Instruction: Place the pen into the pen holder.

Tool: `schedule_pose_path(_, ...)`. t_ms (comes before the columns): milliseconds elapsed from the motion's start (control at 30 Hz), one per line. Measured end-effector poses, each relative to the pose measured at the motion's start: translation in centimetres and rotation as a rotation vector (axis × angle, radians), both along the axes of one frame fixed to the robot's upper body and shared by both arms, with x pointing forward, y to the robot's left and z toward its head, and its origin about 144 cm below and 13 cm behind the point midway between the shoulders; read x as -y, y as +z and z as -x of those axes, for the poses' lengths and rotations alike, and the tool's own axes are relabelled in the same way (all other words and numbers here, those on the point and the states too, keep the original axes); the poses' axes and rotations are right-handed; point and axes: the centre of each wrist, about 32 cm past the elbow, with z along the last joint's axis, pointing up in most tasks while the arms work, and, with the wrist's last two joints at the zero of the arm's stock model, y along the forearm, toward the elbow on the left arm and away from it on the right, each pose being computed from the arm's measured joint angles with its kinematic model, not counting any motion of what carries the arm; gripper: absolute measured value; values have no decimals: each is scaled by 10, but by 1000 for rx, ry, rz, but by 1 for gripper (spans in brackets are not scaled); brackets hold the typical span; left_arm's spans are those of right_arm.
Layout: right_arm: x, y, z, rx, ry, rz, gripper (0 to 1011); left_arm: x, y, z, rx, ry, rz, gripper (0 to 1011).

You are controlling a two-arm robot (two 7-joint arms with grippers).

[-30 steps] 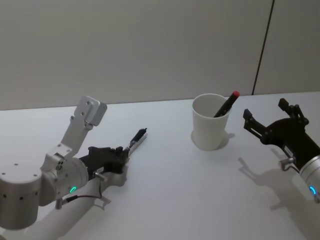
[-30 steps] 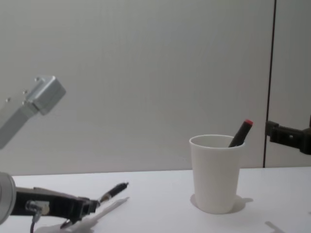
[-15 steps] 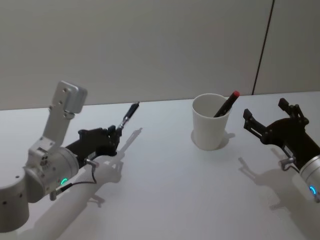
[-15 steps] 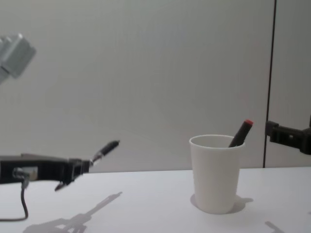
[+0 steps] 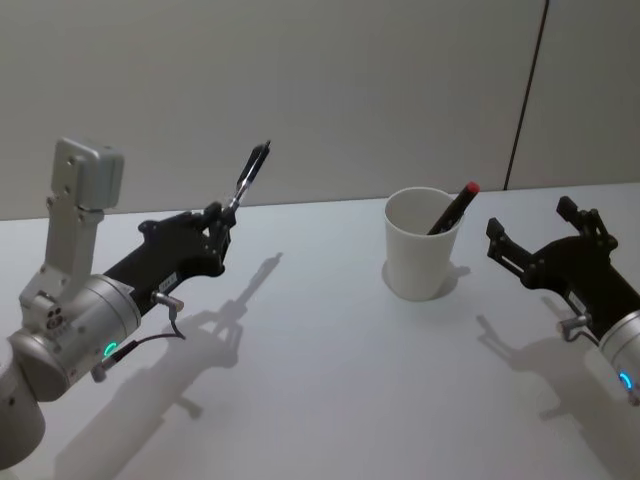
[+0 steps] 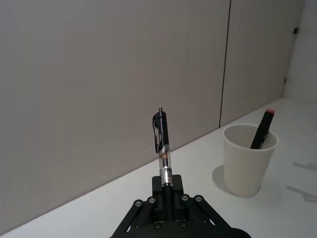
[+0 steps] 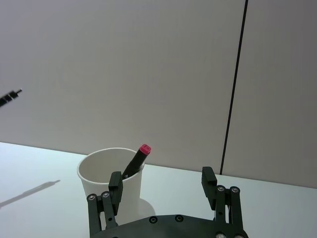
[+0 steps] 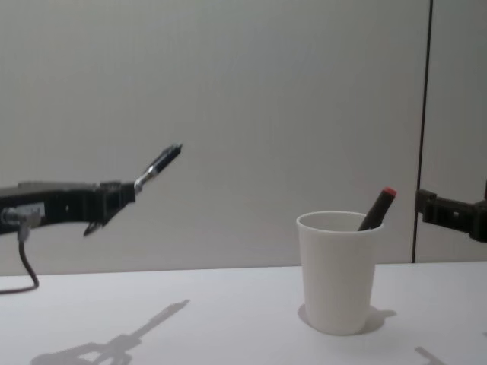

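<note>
My left gripper (image 5: 218, 222) (image 8: 114, 199) (image 6: 167, 191) is shut on a black pen (image 5: 248, 176) (image 6: 162, 148) (image 8: 158, 163), held well above the table at the left with its clip end pointing up and away. The white paper-cup pen holder (image 5: 422, 243) (image 8: 338, 271) (image 6: 249, 157) (image 7: 111, 179) stands to the right of it, with a black marker with a red cap (image 5: 454, 206) (image 8: 378, 207) (image 7: 136, 161) leaning inside. My right gripper (image 5: 540, 240) (image 7: 162, 187) is open, hovering just right of the cup with nothing between its fingers.
The white table (image 5: 350, 380) is bare around the cup. A grey wall (image 5: 300, 90) with a dark vertical seam runs behind the table's far edge.
My left gripper has lifted the pen off the table and raised it high, tilting it more upright. The right arm, the cup and the marker have not moved.
</note>
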Motion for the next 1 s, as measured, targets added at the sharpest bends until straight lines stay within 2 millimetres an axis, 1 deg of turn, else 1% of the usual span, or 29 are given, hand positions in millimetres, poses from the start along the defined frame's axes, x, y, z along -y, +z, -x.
schedule_pose_path(233,0,0,0,0,0,0,1002,4,8,2,78,-71,45,115)
schedule_pose_path(500,0,0,0,0,0,0,1002,12,16,2,121,-157,70,116)
schedule_pose_path(800,0,0,0,0,0,0,1002,25,23,-1,141,-288,79,116)
schedule_pose_path(1000,0,0,0,0,0,0,1002,37,28,-5,139,-373,71,116)
